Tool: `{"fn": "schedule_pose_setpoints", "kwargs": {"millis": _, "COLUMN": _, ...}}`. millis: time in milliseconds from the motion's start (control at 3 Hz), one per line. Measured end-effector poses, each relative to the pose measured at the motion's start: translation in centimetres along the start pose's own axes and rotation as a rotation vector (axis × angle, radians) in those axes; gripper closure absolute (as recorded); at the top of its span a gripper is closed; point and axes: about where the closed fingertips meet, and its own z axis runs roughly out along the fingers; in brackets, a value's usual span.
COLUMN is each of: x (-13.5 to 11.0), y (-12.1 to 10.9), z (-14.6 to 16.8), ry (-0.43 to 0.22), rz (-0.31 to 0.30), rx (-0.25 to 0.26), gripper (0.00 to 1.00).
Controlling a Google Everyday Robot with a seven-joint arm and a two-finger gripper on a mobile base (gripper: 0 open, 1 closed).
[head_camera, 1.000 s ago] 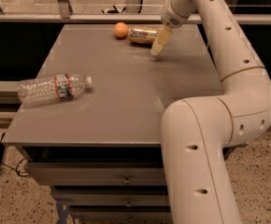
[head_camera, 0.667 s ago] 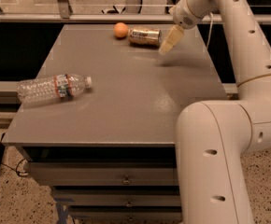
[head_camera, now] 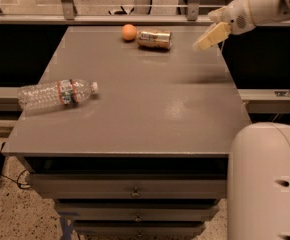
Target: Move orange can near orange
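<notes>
The orange can (head_camera: 154,39) lies on its side at the far edge of the grey worktop (head_camera: 150,114), just beside the orange (head_camera: 129,32), which sits to its left; whether the two touch cannot be told. The hand (head_camera: 201,43) hangs above the far right corner of the worktop, apart from the can and carrying nothing; it is open. A clear water bottle (head_camera: 55,94) lies on its side near the left edge, well apart from the can
</notes>
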Motion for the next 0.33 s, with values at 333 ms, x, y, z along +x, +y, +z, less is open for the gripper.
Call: {"fn": "schedule_pose_setpoints", "kwargs": {"millis": 333, "x": -0.31, "y": 0.38, "z": -0.67, "ry": -0.052, "rz": 0.034, "rx": -0.018, "gripper": 0.00}}
